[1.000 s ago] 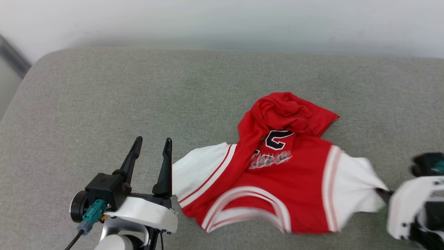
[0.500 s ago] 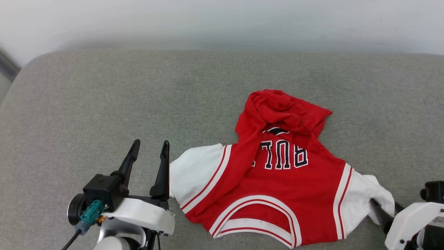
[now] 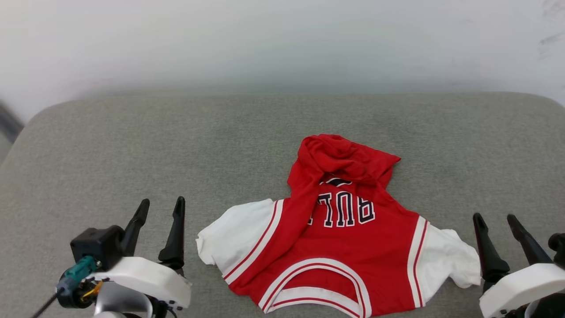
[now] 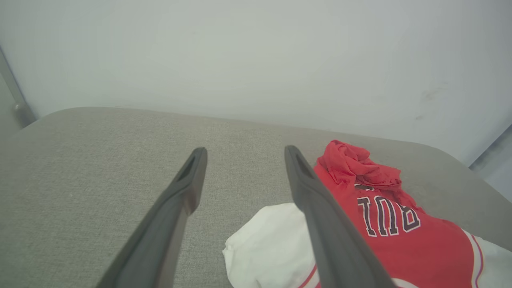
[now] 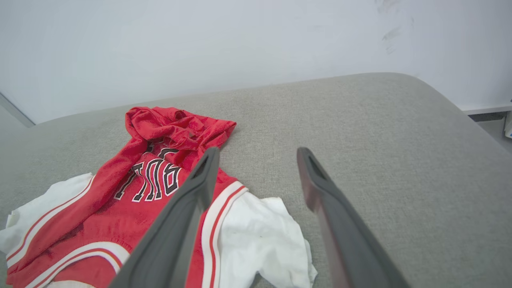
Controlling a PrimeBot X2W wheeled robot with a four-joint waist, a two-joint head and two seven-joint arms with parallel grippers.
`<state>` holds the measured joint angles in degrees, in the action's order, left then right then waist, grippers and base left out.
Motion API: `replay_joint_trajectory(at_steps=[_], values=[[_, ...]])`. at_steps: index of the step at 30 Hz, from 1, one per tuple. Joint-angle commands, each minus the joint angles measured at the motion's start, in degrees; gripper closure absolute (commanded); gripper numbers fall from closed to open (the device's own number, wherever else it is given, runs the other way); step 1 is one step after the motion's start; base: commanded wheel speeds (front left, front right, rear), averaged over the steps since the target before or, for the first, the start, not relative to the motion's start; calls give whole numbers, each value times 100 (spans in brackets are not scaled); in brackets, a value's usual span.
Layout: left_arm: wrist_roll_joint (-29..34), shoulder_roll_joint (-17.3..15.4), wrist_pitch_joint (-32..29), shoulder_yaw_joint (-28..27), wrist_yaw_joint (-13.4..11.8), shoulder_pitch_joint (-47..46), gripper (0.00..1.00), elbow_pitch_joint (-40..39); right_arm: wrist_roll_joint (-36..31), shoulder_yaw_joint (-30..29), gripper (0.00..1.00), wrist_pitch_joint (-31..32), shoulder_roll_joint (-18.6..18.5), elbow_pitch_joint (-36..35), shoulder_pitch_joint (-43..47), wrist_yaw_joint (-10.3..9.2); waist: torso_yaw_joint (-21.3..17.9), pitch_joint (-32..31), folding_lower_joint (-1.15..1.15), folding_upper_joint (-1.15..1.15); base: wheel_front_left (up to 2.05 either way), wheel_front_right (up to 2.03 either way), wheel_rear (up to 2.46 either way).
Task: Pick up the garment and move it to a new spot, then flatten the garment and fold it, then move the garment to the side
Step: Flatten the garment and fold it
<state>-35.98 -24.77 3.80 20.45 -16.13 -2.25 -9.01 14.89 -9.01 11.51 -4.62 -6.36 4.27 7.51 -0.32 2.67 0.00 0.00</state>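
Currently the red shirt [image 3: 344, 247] lies on the grey cushion [image 3: 132, 145], right of centre, with its collar toward the robot. Its far end is bunched up and both white sleeves are spread out. The left gripper [image 3: 162, 202] is just beside the left sleeve, fingers apart, holding nothing. The right gripper [image 3: 494, 218] is just beside the right sleeve, fingers also apart, nothing between them. A white wall [image 3: 265, 39] stands behind.

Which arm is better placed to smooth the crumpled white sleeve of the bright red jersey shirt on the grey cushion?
Likely right. The open right gripper sits just beside that sleeve of the red jersey shirt; the left gripper is at the opposite sleeve.
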Motion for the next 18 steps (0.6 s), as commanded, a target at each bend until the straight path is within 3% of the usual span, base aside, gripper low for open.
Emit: replay_joint_trajectory(at_steps=[1, 9, 18], values=[[-64, -68, -88, -41, 39, 54, 0, -35, -36, 44, 0, -66, 43, -115, 115, -3, -79, -44, 0, 0, 0, 0, 0], [-671, -692, -1668, -10, 261, -297, 0, 199, -226, 561, 0, -263, 170, -862, 257, -3, -473, 140, 0, 0, 0, 0, 0], [-1188, -1203, -3398, 288, 547, -754, 0, 967, -57, 886, 0, -337, 180, -919, 69, -3, -1000, 682, 0, 0, 0, 0, 0]])
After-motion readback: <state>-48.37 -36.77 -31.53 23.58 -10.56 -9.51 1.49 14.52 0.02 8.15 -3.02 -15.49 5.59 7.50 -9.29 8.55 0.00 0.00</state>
